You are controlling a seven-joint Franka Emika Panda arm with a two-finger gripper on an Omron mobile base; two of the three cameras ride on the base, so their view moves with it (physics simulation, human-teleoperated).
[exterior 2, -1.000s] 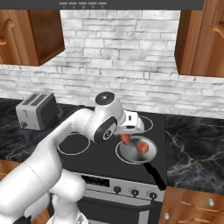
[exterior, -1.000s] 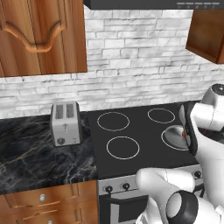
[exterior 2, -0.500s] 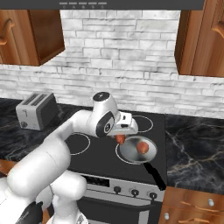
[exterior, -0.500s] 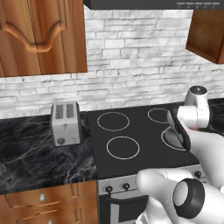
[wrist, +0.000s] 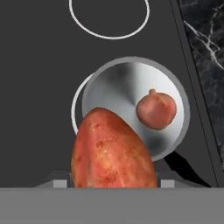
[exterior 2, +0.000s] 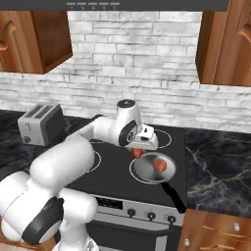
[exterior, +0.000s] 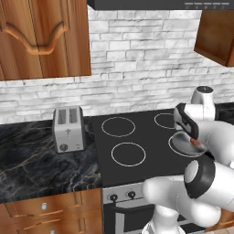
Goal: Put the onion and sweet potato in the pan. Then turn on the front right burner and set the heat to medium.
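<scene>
1. Gripper (exterior 2: pixel 138 152) at the end of the single white arm, grasping one sweet potato (wrist: pixel 113 151); in the hand view the potato rises between the finger tips and leaves them showing on either side, so the grip is read from its place between them

2. Sweet potato, long axis running along the gripper's line of sight, its tapered end towards the pan (wrist: pixel 114 89); it hangs over the pan's near-left rim, above the metal and not resting on it

3. Pan, one, sitting over the front right burner (wrist: pixel 75 109), whose white ring shows as a thin arc beside the pan's left edge; the black handle (exterior 2: pixel 172 195) points towards the stove front in the right base view

4. Onion (wrist: pixel 156 109), one, already lying inside the pan, right of centre in the hand view and clear of the potato

5. Relation governing the coming move, as a judgement: the open floor of the pan lies directly below and slightly ahead of the hand, so release calls for a short advance toward the pan's centre, keeping left of the onion

6. Burner rings on the black cooktop, four in all; control knobs (exterior 2: pixel 150 215) along the stove front, not yet touched

7. Toaster (exterior: pixel 68 128), one, on the dark counter left of the stove, well apart from the work
</scene>
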